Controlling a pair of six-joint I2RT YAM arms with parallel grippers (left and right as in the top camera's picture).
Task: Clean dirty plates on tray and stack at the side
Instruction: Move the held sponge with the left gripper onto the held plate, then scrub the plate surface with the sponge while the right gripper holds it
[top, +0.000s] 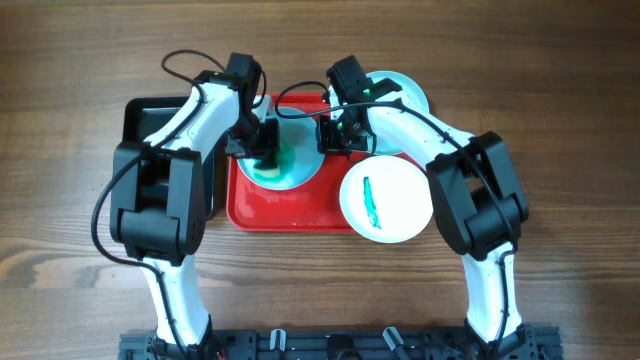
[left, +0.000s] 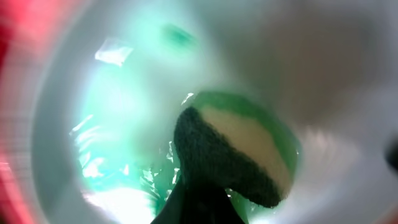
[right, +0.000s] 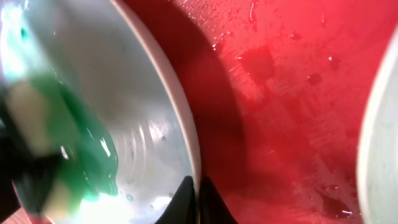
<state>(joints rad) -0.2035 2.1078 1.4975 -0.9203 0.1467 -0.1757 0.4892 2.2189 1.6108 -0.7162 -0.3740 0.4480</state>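
**Wiping step, first plate.** The plate (top: 300, 172) at the far left of the tray (top: 290, 215) is being scrubbed with a sponge (left: 242, 149). The sponge is being gripped in the left pincer (top: 264, 150) and pressed onto the plate's floor. Teal-green is being spread around it in a wet film, so the wipe is judged unfinished.

The plate's right rim is being pinched between the closed jaws of the right pincer (right: 198, 188), and the plate is thereby being steadied on the wet tray.

A second plate (top: 398, 205), bearing an unwiped teal streak, is lying at the near right and overhanging the tray's corner. A third plate (top: 408, 90) is lying at the far right, overhanging the tray's edge and partly hidden by the right arm. No smear is showing on its visible part. A black tray (top: 135, 115) at the left is being largely covered by the left arm.

**Next move, as judged.** Further sponge passes are being called for until the film is gone, with the rim held firm. The plate is then to be lifted by that rim and stacked at the far right, care being taken that the wet rim does not slip.
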